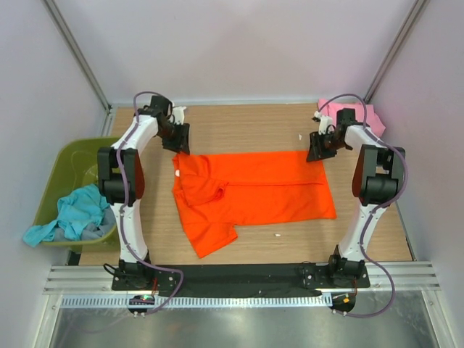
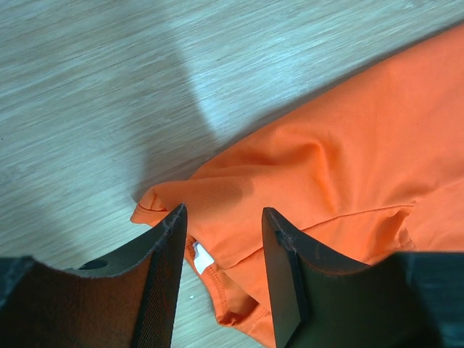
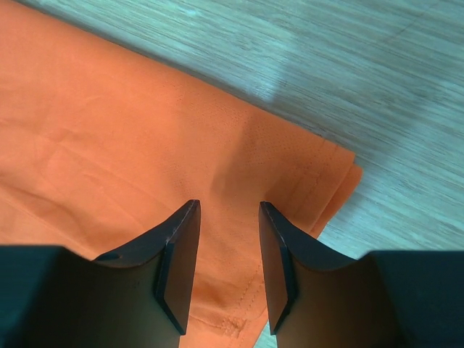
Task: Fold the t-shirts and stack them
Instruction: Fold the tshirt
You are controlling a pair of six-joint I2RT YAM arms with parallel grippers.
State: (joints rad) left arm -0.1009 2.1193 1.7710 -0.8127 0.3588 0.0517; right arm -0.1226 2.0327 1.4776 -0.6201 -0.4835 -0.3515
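You see a light wood-grain tabletop (image 1: 254,123) under everything. The bright orange short-sleeved t-shirt (image 1: 268,188) lies spread across its middle, with the collar end toward the left arm, the hem toward the right arm, and one sleeve jutting toward the near edge. At its far-right corner the right wrist view shows two layered edges, so the cloth is doubled there.

The olive-green plastic tub (image 1: 69,156) sits at the table's left edge, and the left arm hides part of its rim. A crumpled teal t-shirt (image 1: 72,210) hangs over its near rim. What lies beneath that shirt is hard to make out. A pale pink t-shirt (image 1: 371,116) sits in the far-right corner, partly hidden behind the right arm, so you cannot tell its shape.

The left gripper (image 2: 221,217) is over the orange shirt's far-left corner, jaws apart and empty, with cloth showing in the gap. The right gripper (image 3: 228,210) is over the far-right corner, also spread and holding nothing. You cannot tell whether either set of tips touches the fabric. A small white label (image 2: 203,259) peeks out at the collar, partly covered by the cloth.
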